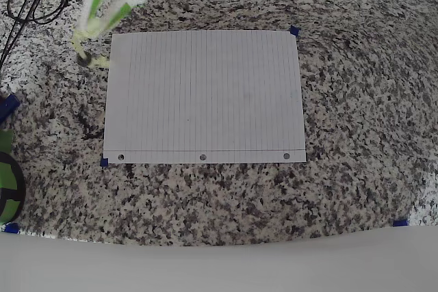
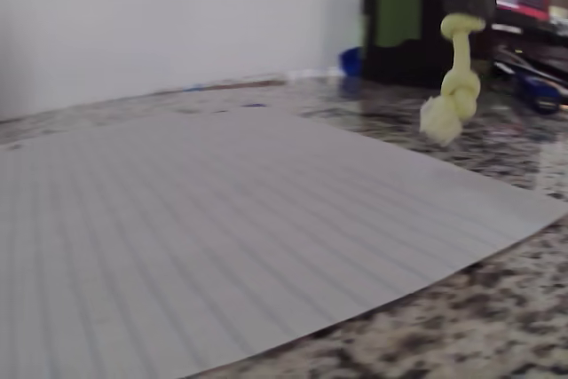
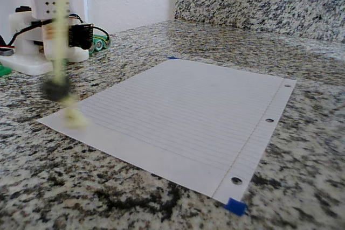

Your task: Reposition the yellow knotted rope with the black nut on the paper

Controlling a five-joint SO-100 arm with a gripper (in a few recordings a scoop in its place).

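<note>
Rope dangling off the paper's corner

I see the rope (image 1: 87, 51) with its black nut (image 2: 469, 1) hanging from my hand (image 1: 85, 35), pinched, at 10 o'clock of the paper (image 1: 205, 94) overhead; granite bench (image 1: 356, 100), blue tape (image 3: 235, 206) at corners.

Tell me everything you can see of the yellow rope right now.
The rope is a thin pale yellow-green cord hanging nearly straight down, above the counter. A black nut is threaded on it, with a chunky knot and frayed tip just below. In the overhead view its lower end hangs beside the paper's top-left corner, over the granite. The fixed view shows it motion-blurred. The gripper is above it; the grip itself cannot be made out.
</note>
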